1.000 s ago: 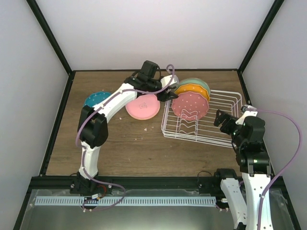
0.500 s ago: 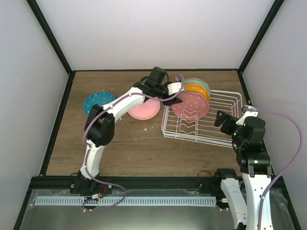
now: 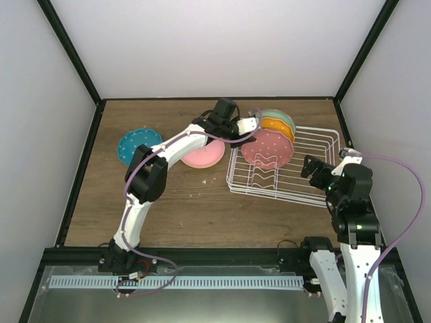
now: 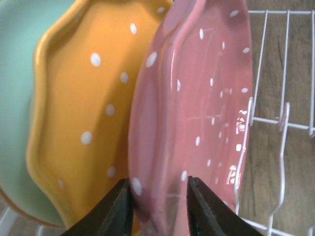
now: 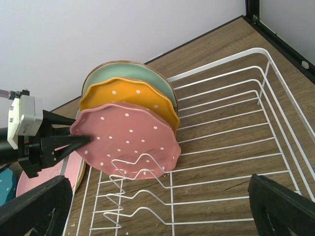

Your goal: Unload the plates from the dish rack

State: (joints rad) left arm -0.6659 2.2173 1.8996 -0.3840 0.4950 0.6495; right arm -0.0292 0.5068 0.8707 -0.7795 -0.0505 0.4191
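Left wrist: left fingers [image 4: 120, 209] pinch dusty-pink plate [image 4: 197, 98] in dish rack [image 4: 283, 123]; right fingers [image 5: 34, 206] spread.

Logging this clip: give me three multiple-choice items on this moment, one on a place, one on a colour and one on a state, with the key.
1. Where does the teal dotted plate lie?
A) in the dish rack
B) flat on the table, left of the rack
C) leaning on the back wall

2. What colour is the plate just behind the dusty-pink dotted plate in the rack?
A) orange
B) black
C) teal

3. How does the left gripper stand?
A) fingers either side of the dusty-pink dotted plate's rim
B) holding a plate over the table
C) parked clear of the rack

Key:
1 B, the top view shows it flat on the wood.
2 A, the orange plate stands right behind it.
3 A, the left wrist view shows that rim between the fingers.
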